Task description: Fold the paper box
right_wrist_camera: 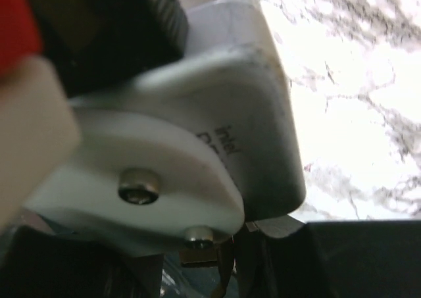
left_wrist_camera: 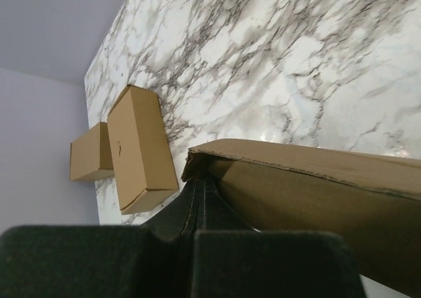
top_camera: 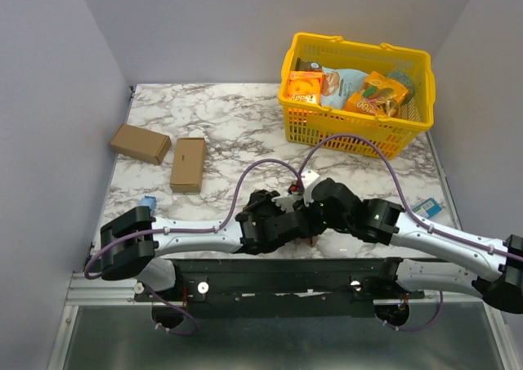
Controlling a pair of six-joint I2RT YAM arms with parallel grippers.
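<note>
The paper box point(left_wrist_camera: 316, 199) is a large plain brown cardboard panel filling the lower right of the left wrist view. My left gripper point(left_wrist_camera: 197, 179) is shut, its black fingers pinching the box's near corner. In the top view both grippers meet over the table's front middle. My left gripper point(top_camera: 292, 216) and right gripper point(top_camera: 315, 215) hide the box there, apart from a brown sliver point(top_camera: 311, 241). The right wrist view is mostly blocked by the left arm's white camera mount point(right_wrist_camera: 164, 166). My right gripper point(right_wrist_camera: 256, 272) is dark, with a thin brown cardboard edge point(right_wrist_camera: 204, 258) near it; its state is unclear.
Two smaller brown cardboard boxes point(top_camera: 140, 144) point(top_camera: 189, 164) lie at the table's left; they also show in the left wrist view point(left_wrist_camera: 89, 153) point(left_wrist_camera: 141, 147). A yellow plastic basket point(top_camera: 359, 43) with packaged goods stands back right. A small blue object point(top_camera: 148, 202) lies near the left edge and a blue-white packet point(top_camera: 426, 209) at the right.
</note>
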